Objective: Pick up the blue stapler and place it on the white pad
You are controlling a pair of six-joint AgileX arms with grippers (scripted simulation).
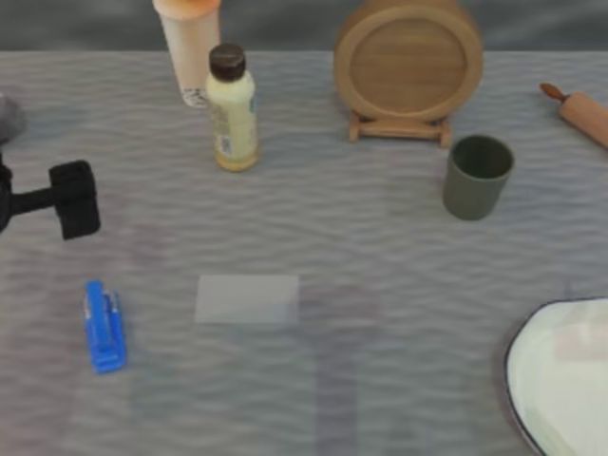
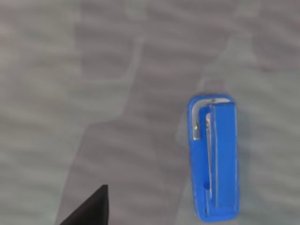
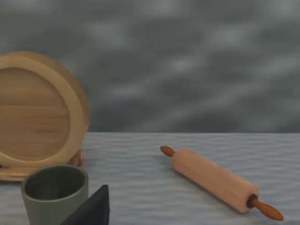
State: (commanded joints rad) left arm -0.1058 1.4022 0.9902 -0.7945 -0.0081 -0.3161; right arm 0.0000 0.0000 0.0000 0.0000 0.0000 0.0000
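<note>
The blue stapler (image 1: pixel 104 326) lies flat on the grey surface (image 1: pixel 380 285) near its front left corner, untouched, its length running roughly front to back, with a sliver of grey metal showing along one side in the left wrist view (image 2: pixel 215 159). The white pad (image 1: pixel 247 299), a thin pale rectangle, lies flat just to the stapler's right, with bare surface between the two. The left end effector (image 1: pixel 74 199) hangs at the left edge, behind the stapler and apart from it, holding nothing; how far its fingers are parted cannot be told, as only one dark fingertip (image 2: pixel 91 211) shows in the left wrist view. The right end effector is outside the top view, and its own camera shows a single dark fingertip (image 3: pixel 93 211), so its opening cannot be told either. Along the back of the surface stand a cream bottle with a dark cap (image 1: pixel 232 109), a pale tumbler with an orange top (image 1: pixel 190 47) and a round wooden board on a stand (image 1: pixel 407 65). A green cup (image 1: pixel 477 176) stands in front of the board, a wooden rolling pin (image 1: pixel 584 116) lies at the right edge, and a white plate with a dark rim (image 1: pixel 560 380) sits at the front right corner.
</note>
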